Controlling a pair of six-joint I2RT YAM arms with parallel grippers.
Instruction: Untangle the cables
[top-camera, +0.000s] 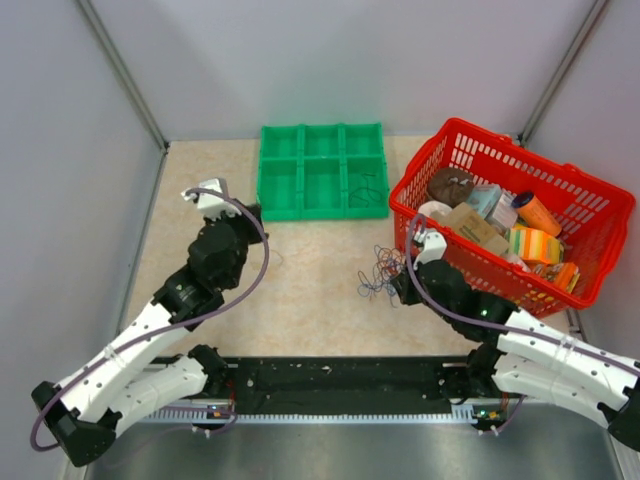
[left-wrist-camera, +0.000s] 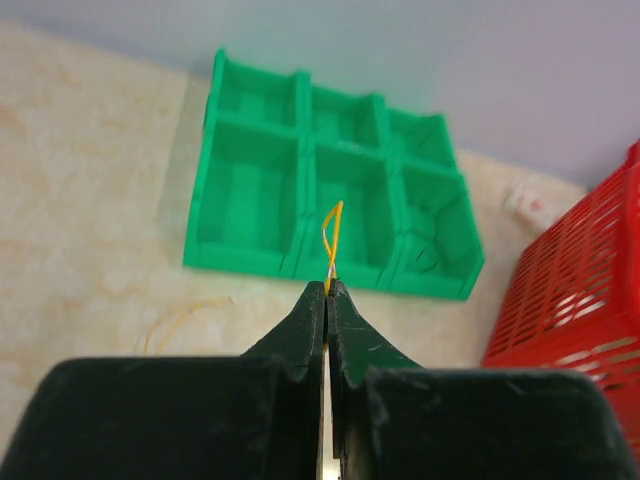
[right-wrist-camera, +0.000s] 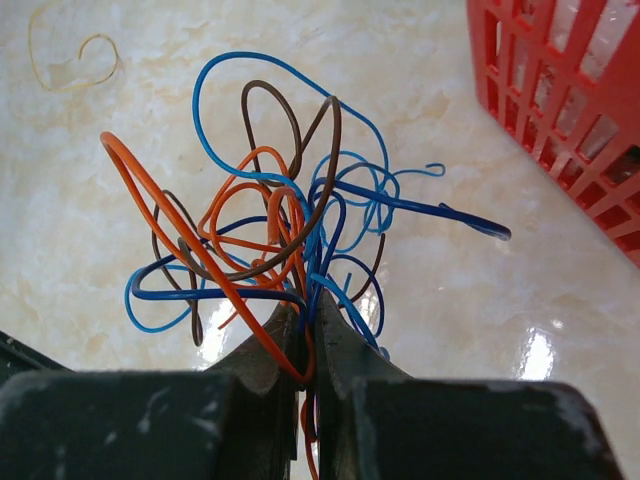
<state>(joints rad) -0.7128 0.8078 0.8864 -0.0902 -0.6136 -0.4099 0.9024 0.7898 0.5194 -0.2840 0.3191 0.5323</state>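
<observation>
Blue, orange and brown cables (right-wrist-camera: 290, 230) bunch at 8 o'clock of the red basket (top-camera: 425, 160), right fingers (right-wrist-camera: 283, 328) clamped on them. Left fingers (left-wrist-camera: 314, 308) pinch shut on a yellow strand (left-wrist-camera: 331, 235).

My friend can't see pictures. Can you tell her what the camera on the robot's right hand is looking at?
The right pincer is shut on a tangle of thin blue, orange and brown wires, with a pale marbled table behind. A red basket fills the top right corner; one loose yellowish strand lies top left.
</observation>
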